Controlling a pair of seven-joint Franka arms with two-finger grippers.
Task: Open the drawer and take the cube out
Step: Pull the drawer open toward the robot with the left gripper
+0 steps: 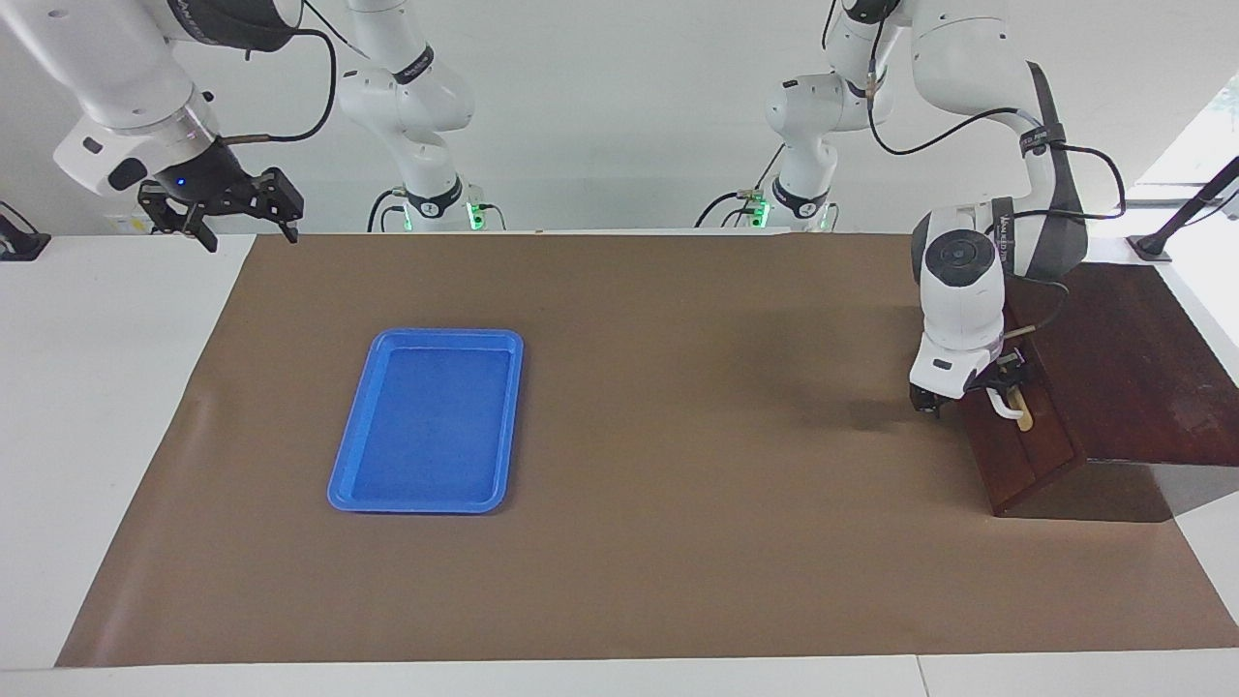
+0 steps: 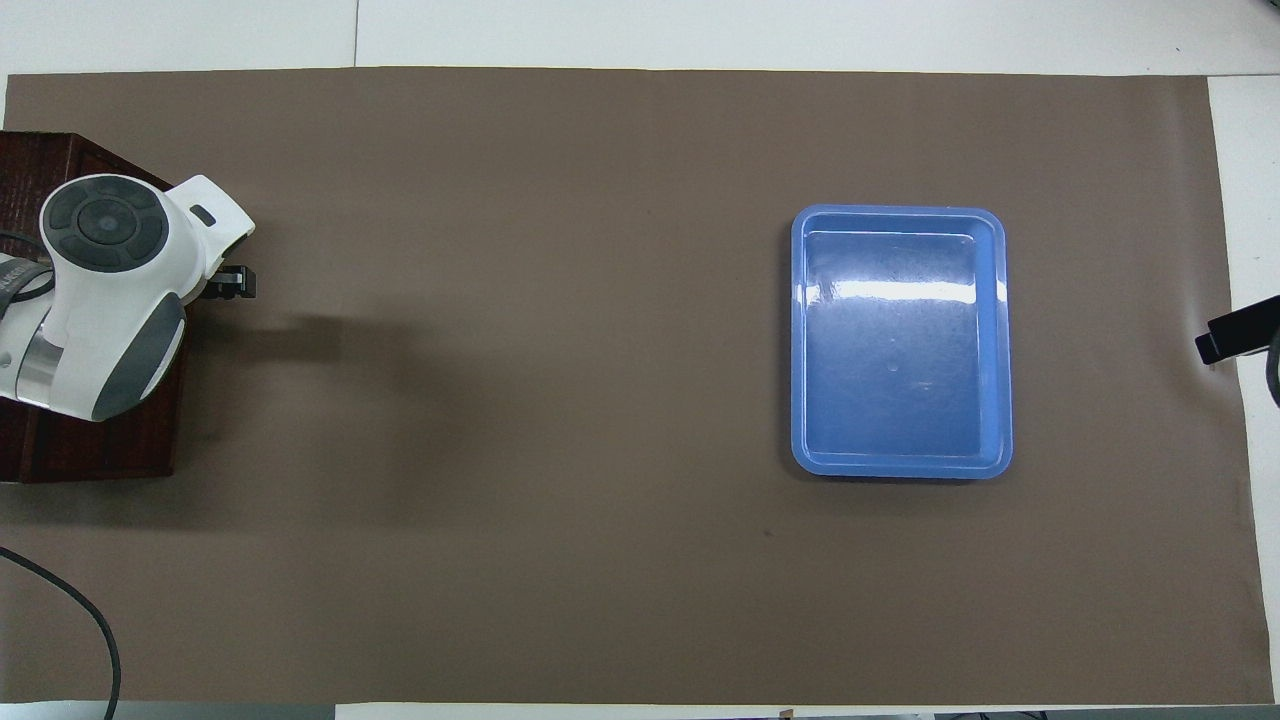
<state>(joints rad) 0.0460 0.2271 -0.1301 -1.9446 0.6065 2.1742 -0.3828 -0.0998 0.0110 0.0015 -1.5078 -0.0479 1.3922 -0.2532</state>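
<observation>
Left gripper (image 1: pixel 968 399), fingers wide, at the closed drawer (image 1: pixel 1028 440) handle (image 1: pixel 1010 407); right gripper (image 1: pixel 239 221), fingers wide, waiting at the blue tray's (image 1: pixel 353 463) eleven o'clock.

The drawer (image 1: pixel 1021 450) at the right edge of the facing view looks like dark reddish-brown wood with visible grain and a slight sheen on top; its handle (image 1: pixel 1007 409) is smooth white, on a pale tan strip. The brown mat (image 1: pixel 678 542) covering the middle of the frame is matt and paper-like, with faint creases. The blue tray (image 2: pixel 803 330) is glossy plastic, showing white glare. The surface (image 1: pixel 106 387) is smooth matt white.
</observation>
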